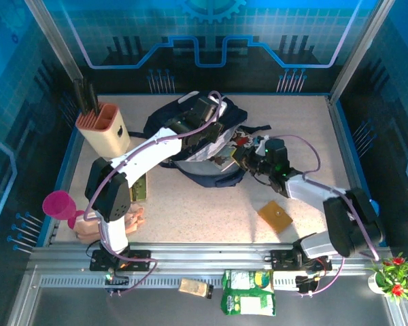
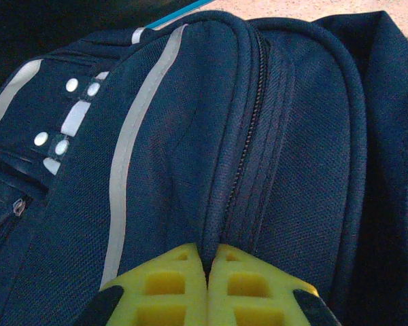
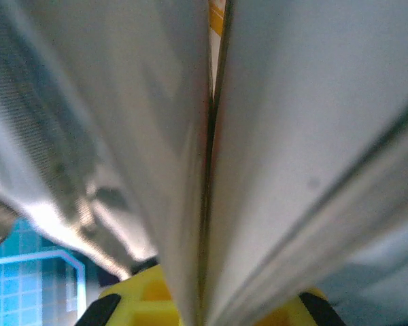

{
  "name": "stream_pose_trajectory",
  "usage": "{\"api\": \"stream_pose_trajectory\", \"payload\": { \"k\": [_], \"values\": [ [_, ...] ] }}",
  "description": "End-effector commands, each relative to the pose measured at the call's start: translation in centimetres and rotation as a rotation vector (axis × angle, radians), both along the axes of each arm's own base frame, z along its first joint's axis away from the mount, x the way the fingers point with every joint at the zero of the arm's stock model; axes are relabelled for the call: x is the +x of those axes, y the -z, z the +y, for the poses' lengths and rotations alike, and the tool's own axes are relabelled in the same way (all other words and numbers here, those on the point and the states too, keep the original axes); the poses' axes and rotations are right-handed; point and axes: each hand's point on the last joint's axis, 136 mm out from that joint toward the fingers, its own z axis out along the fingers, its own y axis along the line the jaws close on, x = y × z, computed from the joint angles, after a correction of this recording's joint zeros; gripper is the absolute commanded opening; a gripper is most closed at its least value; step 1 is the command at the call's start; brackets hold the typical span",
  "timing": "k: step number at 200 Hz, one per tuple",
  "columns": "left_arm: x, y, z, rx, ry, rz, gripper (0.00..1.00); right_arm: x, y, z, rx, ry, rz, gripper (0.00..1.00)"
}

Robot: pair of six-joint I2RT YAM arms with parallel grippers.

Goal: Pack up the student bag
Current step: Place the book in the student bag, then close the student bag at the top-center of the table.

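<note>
"Progress on the packing?"

"Early, I'd judge. The student bag (image 1: 207,178) lies slumped in the middle of the table (image 1: 211,221), towards the far edge. Its mouth gapes to the right, with pale lining and some printed paper showing. What is already inside I cannot tell."

"And the arms?"

"Both are at the bag. The left gripper (image 2: 209,252) has its yellow fingers pressed together on a fold of navy fabric just beside the zipper (image 2: 248,129), near the bag's middle. The right gripper (image 3: 207,305) is at the opening on the right, and its fingers pinch a thin grey-white sheet (image 3: 292,136). Whether that is lining or a flap I cannot say. To me it looks like holding the mouth open, not loading."

"What lies outside?"

"Plenty. A cream pen holder (image 1: 103,132) with dark pens stands far left. A green packet (image 1: 248,292) sits on the near rail (image 1: 211,261). A pink funnel-shaped cup (image 1: 58,204) is near left, with a peach-coloured thing (image 1: 88,227) beside it. An olive-green flat thing (image 1: 141,187) lies under the left arm. A brown square (image 1: 275,216) is near right, well apart from the bag. A small tan piece (image 1: 196,287) is on the rail too. If those belong in the bag, most of the job remains, and the zip after that."
</note>
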Motion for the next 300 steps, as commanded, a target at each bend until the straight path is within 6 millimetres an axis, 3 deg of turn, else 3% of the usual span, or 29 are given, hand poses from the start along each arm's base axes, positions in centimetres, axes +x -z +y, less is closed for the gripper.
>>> {"api": "stream_pose_trajectory", "payload": {
  "k": [1,24,47,64,104,131,154,168,199,241,270,300],
  "values": [
    [0.0,-8.1,-1.2,-0.163,0.02,-0.159,0.0,2.8,-0.7,1.7,0.028,0.025,-0.048,0.0],
    [0.0,-8.5,-0.9,-0.171,0.009,-0.166,0.0,5.2,1.4,3.6,0.043,0.039,-0.006,0.0],
    [-0.2,-9.0,-0.8,-0.185,0.005,-0.169,0.0,6.7,5.3,4.7,0.017,0.09,0.09,0.0],
    [-0.2,-9.2,-0.5,-0.191,-0.002,-0.167,0.0,8.3,6.1,5.7,0.018,0.103,0.113,0.0],
    [-0.1,-9.4,0.0,-0.207,-0.015,-0.162,0.0,9.9,6.4,7.2,-0.015,0.074,0.089,0.06],
    [0.2,-8.9,0.3,-0.226,-0.029,-0.145,0.0,10.4,6.1,8.7,0.02,0.015,0.08,0.21],
    [0.4,-8.5,0.7,-0.242,-0.044,-0.13,0.0,10.0,5.4,8.5,0.032,0.004,0.07,0.36],
    [0.6,-8.2,1.0,-0.246,-0.053,-0.12,0.0,9.5,4.8,7.6,0.024,0.013,0.059,0.44],
    [0.5,-7.1,1.1,-0.252,-0.029,-0.086,0.0,7.2,1.6,4.5,0.05,0.024,-0.025,0.56],
    [-0.2,-4.2,0.1,-0.252,0.033,-0.009,0.0,2.8,1.1,-1.4,0.004,0.074,-0.06,0.64],
    [-0.9,-1.5,0.5,-0.257,0.009,0.059,0.19,0.6,1.6,-6.6,-0.171,0.193,-0.042,0.69],
    [-2.5,1.0,2.4,-0.242,-0.08,0.15,0.41,-1.3,1.2,-10.7,-0.398,0.277,-0.051,0.76]
  ]
}}
